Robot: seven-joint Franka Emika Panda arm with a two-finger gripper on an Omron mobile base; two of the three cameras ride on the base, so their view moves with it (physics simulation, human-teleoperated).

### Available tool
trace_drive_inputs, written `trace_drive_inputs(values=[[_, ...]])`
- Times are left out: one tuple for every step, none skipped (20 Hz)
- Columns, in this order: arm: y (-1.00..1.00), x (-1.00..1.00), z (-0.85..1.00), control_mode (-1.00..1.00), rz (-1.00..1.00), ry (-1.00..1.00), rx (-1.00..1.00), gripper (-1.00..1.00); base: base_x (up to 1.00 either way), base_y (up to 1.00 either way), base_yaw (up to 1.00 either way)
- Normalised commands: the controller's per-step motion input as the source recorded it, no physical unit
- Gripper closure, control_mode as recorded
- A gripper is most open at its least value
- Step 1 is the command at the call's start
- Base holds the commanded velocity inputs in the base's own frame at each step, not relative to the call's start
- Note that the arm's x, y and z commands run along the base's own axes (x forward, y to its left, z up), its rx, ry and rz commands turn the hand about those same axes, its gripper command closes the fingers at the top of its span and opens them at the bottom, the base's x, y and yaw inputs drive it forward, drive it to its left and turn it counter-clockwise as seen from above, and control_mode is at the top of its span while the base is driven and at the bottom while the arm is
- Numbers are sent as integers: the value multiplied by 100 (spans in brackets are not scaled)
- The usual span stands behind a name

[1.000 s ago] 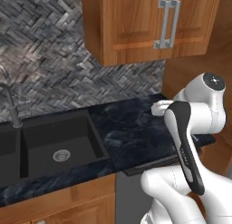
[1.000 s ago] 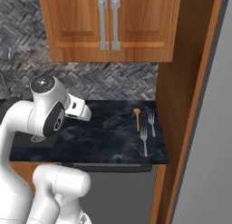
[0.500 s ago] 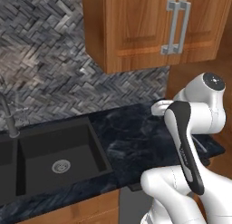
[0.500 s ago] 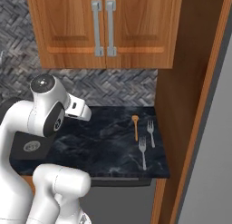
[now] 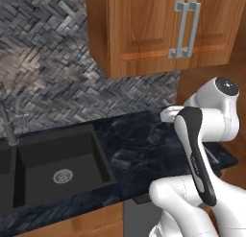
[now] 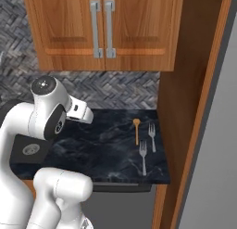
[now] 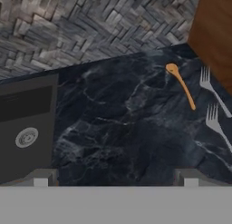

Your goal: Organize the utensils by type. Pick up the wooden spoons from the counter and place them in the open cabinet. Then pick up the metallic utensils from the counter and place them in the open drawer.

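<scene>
Base is rolling right along the black veined marble desk [image 6: 102,149] — the view is now centring the thin orange-brown wooden spoon [image 6: 136,130] and two slim silver-grey metal forks [image 6: 147,148] lying near the desk's right end — pincer [image 7: 115,177] hanging wide, empty, well short of them.

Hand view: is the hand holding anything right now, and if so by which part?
Nothing is held. The hand is open above the counter, and the wooden spoon and two forks lie untouched ahead of it near the side panel.
</scene>
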Motion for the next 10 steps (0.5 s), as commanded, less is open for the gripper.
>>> trace_drive_inputs(values=[[0, 0, 0, 100, 0, 0, 0, -100, 12, -59, 0], [0, 0, 0, 100, 0, 0, 0, -100, 7, -62, 0], [0, 0, 0, 100, 0, 0, 0, -100, 5, -62, -1], [0, 0, 0, 100, 0, 0, 0, -100, 3, -62, -1], [0, 0, 0, 100, 0, 0, 0, -100, 0, -62, -3], [0, 0, 0, 100, 0, 0, 0, -100, 0, -61, -5], [0, 0, 0, 100, 0, 0, 0, -100, 4, -52, -6], [0, 0, 0, 100, 0, 0, 0, -100, 7, -47, -5], [0, 0, 0, 100, 0, 0, 0, -100, 6, -47, -5], [0, 0, 0, 100, 0, 0, 0, -100, 6, -45, -4]])
